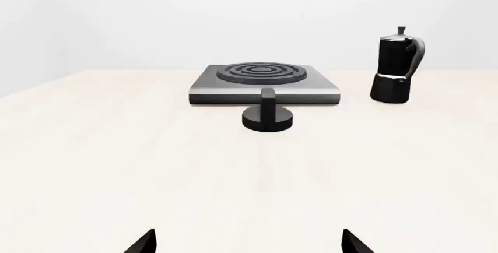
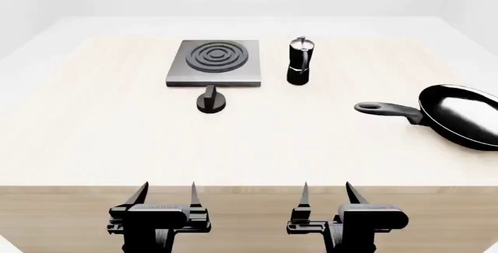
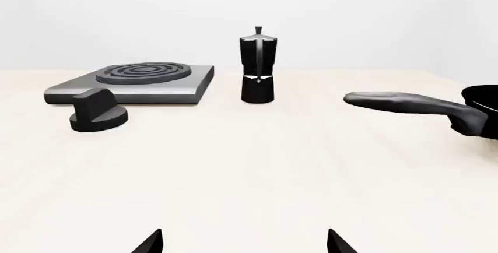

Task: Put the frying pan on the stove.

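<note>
Head view: frying pan (image 2: 460, 115) lying at table's (image 2: 93, 148) right side, handle pointing left, well apart from stove (image 2: 214, 62). Knob (image 2: 210, 99) sitting just before stove, moka pot (image 2: 300, 61) standing beside it. Left gripper (image 2: 165, 196) and right gripper (image 2: 326, 194) hovering at near edge, both gaping wide, holding nothing.

Black frying pan (image 2: 459, 115) flat on table – grey stove (image 2: 214, 62) well apart

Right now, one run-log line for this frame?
phase: pre-grasp | frying pan: on table, far right | stove: bare | left pincer: open | right pincer: open
</note>
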Controlling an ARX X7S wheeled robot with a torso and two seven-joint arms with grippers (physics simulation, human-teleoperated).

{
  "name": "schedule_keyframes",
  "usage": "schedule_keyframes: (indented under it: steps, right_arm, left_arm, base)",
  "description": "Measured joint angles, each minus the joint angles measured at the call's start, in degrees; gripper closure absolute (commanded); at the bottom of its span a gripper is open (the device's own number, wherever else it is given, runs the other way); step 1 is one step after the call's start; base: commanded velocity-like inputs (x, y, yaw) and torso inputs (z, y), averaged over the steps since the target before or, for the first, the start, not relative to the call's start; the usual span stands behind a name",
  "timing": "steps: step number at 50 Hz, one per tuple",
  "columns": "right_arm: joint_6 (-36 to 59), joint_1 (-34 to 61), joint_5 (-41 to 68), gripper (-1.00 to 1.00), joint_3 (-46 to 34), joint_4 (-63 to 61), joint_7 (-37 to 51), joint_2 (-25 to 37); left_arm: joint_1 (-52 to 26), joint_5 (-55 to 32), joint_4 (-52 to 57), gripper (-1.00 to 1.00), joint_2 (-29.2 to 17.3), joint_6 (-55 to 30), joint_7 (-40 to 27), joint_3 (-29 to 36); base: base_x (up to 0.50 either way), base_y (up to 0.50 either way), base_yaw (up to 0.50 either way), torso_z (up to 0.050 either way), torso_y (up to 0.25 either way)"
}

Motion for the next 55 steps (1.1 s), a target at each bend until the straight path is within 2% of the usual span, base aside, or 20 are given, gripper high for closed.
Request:
schedule_keyframes:
  steps: [20, 29, 37, 51, 55]
  right_arm:
    - [1.06, -0.05, 4.37, -1.00, -2.21, 0.25, 2.10, 2.16]
    - [2.47, -1.31, 3.10, -1.00, -3.48, -4.58, 5.06, 3.25]
    - [7.84, -2.46, 1.16, -1.00, -4.59, -17.47, 7.60, 4.26]
    - [23.16, 0.50, -2.18, -1.00, -7.79, -44.17, 9.57, 5.84]
    - [26.97, 1.98, -4.34, -1.00, -9.84, -49.26, 9.88, 6.38]
  left_arm:
    - [-0.48, -1.57, -0.02, -1.00, -2.50, -2.42, -4.03, 2.65]
    - [-0.05, -2.03, 2.89, -1.00, -3.73, -3.29, -5.71, 3.16]
    - [1.56, -3.65, 12.96, -1.00, -4.55, -7.00, -6.76, 3.43]
    - [3.32, -7.02, 40.81, -1.00, -6.63, -19.69, -8.42, 5.01]
    - [2.88, -8.68, 47.15, -1.00, -8.66, -22.53, -10.55, 6.00]
  base:
    - [0.00, 0.00, 0.00, 0.000, 0.000]
    - [0.00, 0.00, 0.00, 0.000, 0.000]
    - [0.00, 0.00, 0.00, 0.000, 0.000]
    - [0.00, 0.00, 0.00, 0.000, 0.000]
    - [0.00, 0.00, 0.00, 0.000, 0.000]
